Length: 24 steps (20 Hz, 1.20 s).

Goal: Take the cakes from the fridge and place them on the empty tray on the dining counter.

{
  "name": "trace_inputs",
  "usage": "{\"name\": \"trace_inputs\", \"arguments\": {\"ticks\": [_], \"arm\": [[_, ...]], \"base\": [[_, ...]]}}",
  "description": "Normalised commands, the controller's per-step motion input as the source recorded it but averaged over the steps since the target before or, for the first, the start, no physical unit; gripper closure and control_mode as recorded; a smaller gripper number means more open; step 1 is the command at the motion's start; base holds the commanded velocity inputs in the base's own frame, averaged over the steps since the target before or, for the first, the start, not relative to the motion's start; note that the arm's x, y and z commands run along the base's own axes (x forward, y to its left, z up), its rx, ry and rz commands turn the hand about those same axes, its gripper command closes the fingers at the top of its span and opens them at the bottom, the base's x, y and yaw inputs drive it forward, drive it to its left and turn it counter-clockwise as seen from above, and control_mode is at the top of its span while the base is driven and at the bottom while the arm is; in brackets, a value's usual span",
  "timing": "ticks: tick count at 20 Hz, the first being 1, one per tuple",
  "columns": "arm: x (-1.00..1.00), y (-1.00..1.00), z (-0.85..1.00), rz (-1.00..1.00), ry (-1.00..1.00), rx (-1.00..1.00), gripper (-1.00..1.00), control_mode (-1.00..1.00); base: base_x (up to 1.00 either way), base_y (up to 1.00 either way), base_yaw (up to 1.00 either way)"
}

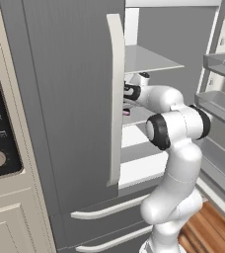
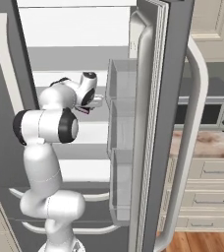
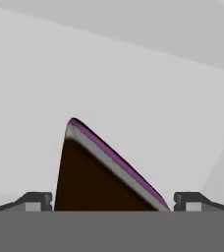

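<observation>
The arm reaches into the open fridge (image 1: 75, 99), whose right door is swung wide while the left door with its cream handle (image 1: 116, 99) stands closed in front of the left base camera. In the hand view the gripper (image 3: 113, 201) has its jaws spread wide, one dark tip at about 8 o'clock and the other at about 4 o'clock, and the chocolate wedge (image 3: 97, 177) sits between them at 6 o'clock, its pink-and-white top layer slanting down toward 4 o'clock. Neither tip appears to touch the cake yet. The wedge rests on a white shelf (image 3: 133, 88) inside the fridge; from the right base view the hand is at roughly 10 o'clock of the frame, level with a middle shelf. The step in hand appears to be the grasp of the first cake. The next move likely calls for a small advance so the tips flank the wedge's sides, then a gentle closing, since a soft narrow slice could tip or be crushed.
</observation>
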Motion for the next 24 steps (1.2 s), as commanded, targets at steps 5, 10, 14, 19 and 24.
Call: {"name": "trace_inputs", "arguments": {"ticks": [5,10,14,19,24], "arm": [[0.02,-0.06,-0.79,0.14,0.06,-0.01,1.00,-1.00],[-0.05,-0.18,-0.81,0.10,-0.01,-0.01,1.00,-1.00],[-0.31,-0.35,-0.73,0.00,-0.21,0.05,1.00,-1.00],[-0.35,-0.42,-0.71,0.00,-0.45,0.27,1.00,-1.00],[-0.24,-0.44,-0.27,0.00,-0.30,0.30,1.00,-1.00]], "base": [[0.00,0.00,0.00],[0.00,0.00,0.00],[0.00,0.00,0.00],[0.00,0.00,0.00],[0.00,0.00,0.00]]}}
